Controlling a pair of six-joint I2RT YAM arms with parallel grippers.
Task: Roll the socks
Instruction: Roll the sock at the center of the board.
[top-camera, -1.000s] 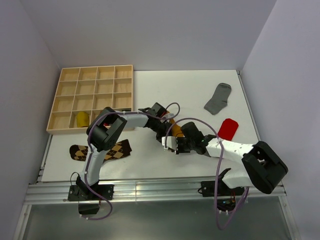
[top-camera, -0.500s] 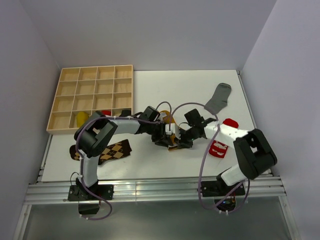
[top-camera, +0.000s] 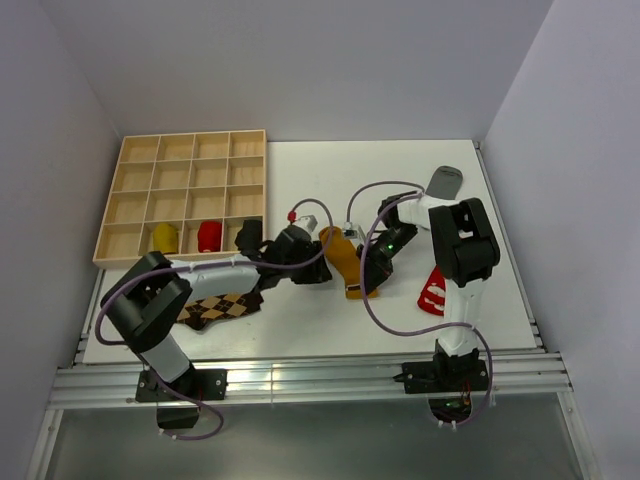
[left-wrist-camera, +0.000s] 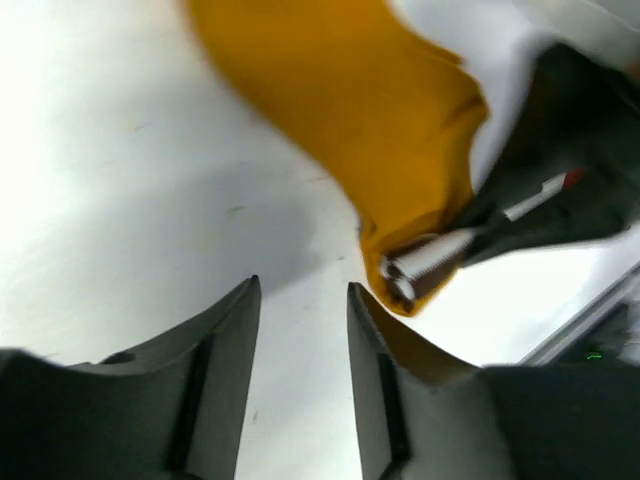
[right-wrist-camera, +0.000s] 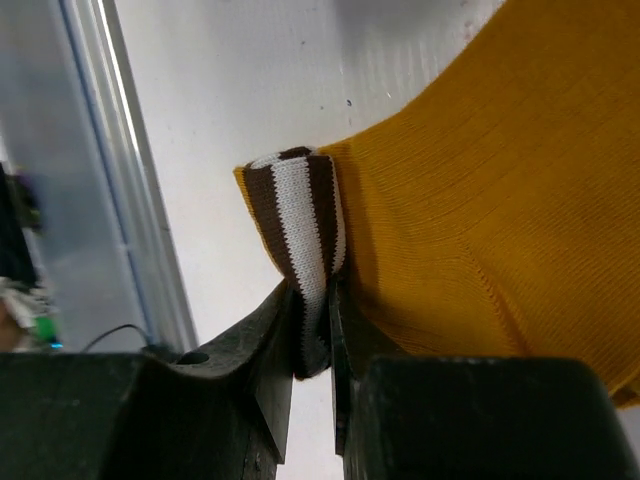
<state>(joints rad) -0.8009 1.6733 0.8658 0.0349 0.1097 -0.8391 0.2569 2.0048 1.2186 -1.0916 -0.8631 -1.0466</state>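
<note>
Right gripper (right-wrist-camera: 312, 300): clamped on brown-and-white striped cuff (right-wrist-camera: 298, 205) of mustard-orange cloth sock (right-wrist-camera: 480, 190) | Left gripper (left-wrist-camera: 300, 310): parted, holding nothing, near same sock, above white table (left-wrist-camera: 120, 200).

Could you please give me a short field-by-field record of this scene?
right gripper: fingers shut on striped cuff of mustard sock
left gripper: open, empty, that sock just ahead
tray: yellow bundle, red bundle
loose on table: argyle sock, grey sock, red sock
</note>
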